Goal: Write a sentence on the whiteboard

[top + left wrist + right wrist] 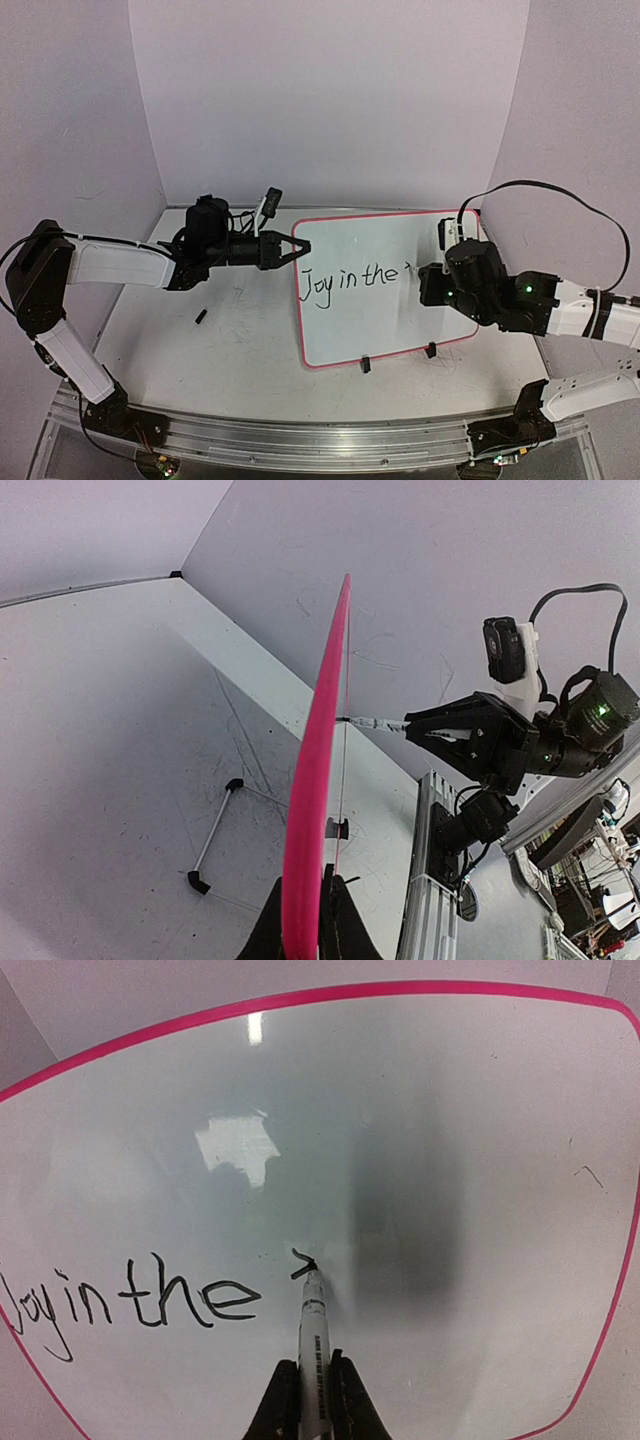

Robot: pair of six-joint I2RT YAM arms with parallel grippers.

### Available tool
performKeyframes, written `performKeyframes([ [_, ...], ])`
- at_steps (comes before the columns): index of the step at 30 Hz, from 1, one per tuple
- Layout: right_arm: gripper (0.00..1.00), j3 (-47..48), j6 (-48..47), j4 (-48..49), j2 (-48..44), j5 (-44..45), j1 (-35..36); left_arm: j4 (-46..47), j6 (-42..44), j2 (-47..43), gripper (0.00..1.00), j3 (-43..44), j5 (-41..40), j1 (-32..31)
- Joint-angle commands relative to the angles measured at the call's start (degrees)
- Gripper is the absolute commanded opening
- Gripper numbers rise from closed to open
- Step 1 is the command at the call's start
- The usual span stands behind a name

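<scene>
The whiteboard (pixel 380 320) sits on the scribbled tabletop (pixel 230 340) between the arms, with the left gripper (pixel 298 250) pinching its left pink edge and the right gripper (pixel 312 1385) clamped on a marker (pixel 313 1325) whose tip touches the board just right of the handwritten "Joy in the".

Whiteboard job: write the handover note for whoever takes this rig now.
Left end effector: shut on the left edge of the whiteboard, holding it in place.
Right end effector: shut on the marker, tip on the board just after the writing.
Done: "Joy in the", plus a first small stroke of the next word.
Left: the rest of the sentence.
</scene>
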Motion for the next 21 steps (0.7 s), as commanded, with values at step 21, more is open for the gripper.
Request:
performKeyframes([
  [21, 0.0, -5.24, 0.95, -1.61, -1.1, -5.77, -0.15, -3.3, 3.05, 0.64, 0.0, -0.45, -5.98, 0.31],
])
